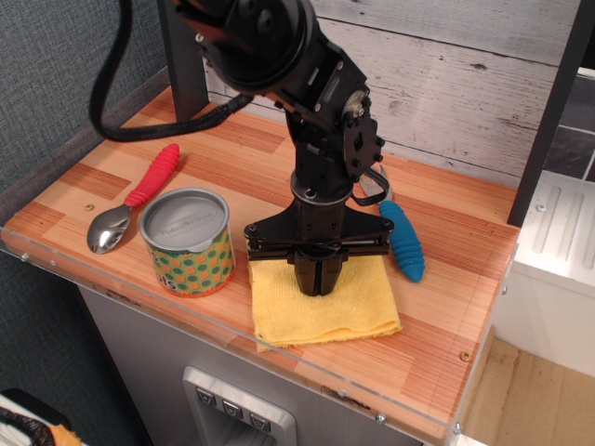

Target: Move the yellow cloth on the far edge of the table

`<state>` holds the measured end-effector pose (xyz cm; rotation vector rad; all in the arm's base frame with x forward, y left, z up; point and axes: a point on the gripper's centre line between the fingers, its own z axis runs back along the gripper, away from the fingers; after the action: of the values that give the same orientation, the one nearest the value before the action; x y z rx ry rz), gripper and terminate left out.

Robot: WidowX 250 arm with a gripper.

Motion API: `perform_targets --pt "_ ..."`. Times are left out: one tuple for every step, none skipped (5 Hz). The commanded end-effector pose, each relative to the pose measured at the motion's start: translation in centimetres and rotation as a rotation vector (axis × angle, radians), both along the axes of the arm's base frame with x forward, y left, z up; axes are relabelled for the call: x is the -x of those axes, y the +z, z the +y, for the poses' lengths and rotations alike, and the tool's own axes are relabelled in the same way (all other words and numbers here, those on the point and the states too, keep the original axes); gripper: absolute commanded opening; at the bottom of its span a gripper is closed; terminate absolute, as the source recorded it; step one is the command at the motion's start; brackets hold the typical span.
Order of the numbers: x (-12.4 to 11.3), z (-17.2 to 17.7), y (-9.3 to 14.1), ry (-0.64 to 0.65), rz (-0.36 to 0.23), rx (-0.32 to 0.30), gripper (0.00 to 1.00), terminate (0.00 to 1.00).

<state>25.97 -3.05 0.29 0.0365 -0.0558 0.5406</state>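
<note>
Tool (319,284): pointed straight down, tip on the middle of the yellow cloth (323,299), jaws drawn together; whether fabric is pinched cannot be told. Cloth lies flat by the counter (437,344) rim nearest the camera, between the patterned can (187,241) and a blue-handled utensil (401,240). Judged light, limp, prone to bunching; best pinched centrally or dragged under pressure.

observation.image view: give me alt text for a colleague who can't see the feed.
A black robot arm's end effector presses down onto the middle of a yellow cloth lying near the front edge of a striped wooden table. Left of the cloth stands a dotted green-and-orange can, with a red-handled spoon beyond it; a blue-handled utensil lies to the right.
</note>
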Motion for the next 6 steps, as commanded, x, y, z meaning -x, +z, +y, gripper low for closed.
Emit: perform_targets --pt "2.9 0.2 -1.2 -0.050 0.077 -0.011 0.00 0.00" --pt "2.7 0.9 -0.6 -0.037 0.063 -0.007 0.00 0.00" --pt "2.4 1.4 1.1 -0.047 0.045 -0.009 1.00 0.00" --pt "1.9 1.7 2.1 -0.045 0.025 0.007 1.00 0.00" --pt "1.4 1.9 3.5 -0.038 -0.012 0.014 1.00 0.00" --pt "0.8 1.8 4.6 -0.047 -0.044 0.023 1.00 0.00"
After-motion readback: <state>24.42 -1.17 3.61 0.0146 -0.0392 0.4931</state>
